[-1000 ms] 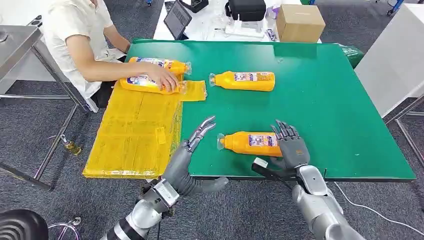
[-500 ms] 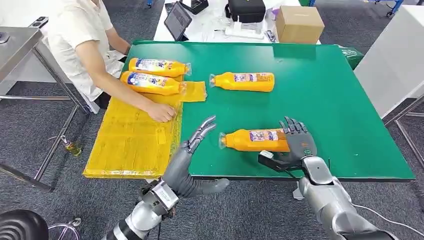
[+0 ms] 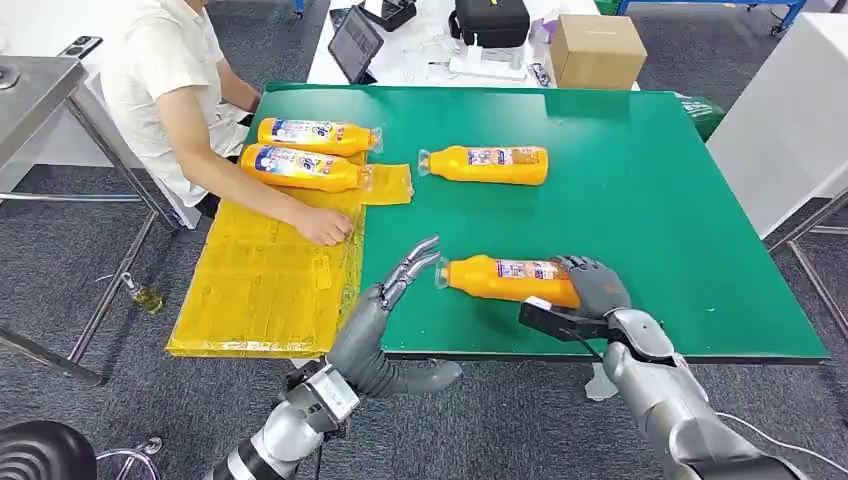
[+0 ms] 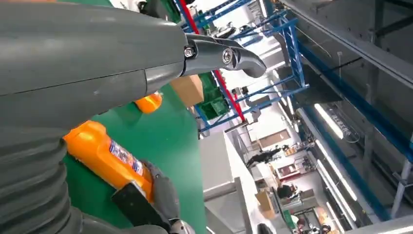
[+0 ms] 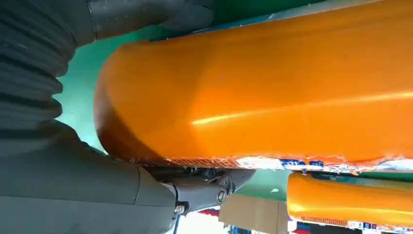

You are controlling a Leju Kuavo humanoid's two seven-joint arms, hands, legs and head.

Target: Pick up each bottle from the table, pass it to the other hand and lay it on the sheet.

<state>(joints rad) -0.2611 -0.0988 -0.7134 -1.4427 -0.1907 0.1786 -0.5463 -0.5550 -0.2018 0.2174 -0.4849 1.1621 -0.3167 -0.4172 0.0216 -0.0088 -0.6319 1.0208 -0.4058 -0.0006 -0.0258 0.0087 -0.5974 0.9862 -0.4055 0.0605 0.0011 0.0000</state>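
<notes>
An orange bottle (image 3: 505, 280) lies on its side near the front edge of the green table (image 3: 650, 200), cap pointing left. My right hand (image 3: 593, 285) grips its base end, fingers curled over the top; up close the bottle (image 5: 272, 87) sits between thumb and fingers. My left hand (image 3: 388, 305) hovers open just left of the cap, apart from it. The same bottle (image 4: 104, 153) appears in the left wrist view. A second orange bottle (image 3: 485, 163) lies farther back on the table. Two more bottles (image 3: 315, 133) (image 3: 300, 166) lie on the yellow sheet (image 3: 270, 280).
A person sits at the table's left side, one hand (image 3: 325, 226) resting on the yellow sheet. A cardboard box (image 3: 598, 45), a tablet (image 3: 355, 38) and a black case (image 3: 492, 18) stand on a white table behind. A metal table (image 3: 40, 90) stands at the left.
My right hand has slid forward and curled its fingers over the near bottle's base. The person's hand left a bottle on the sheet and now rests lower on the sheet. My left hand barely moved.
</notes>
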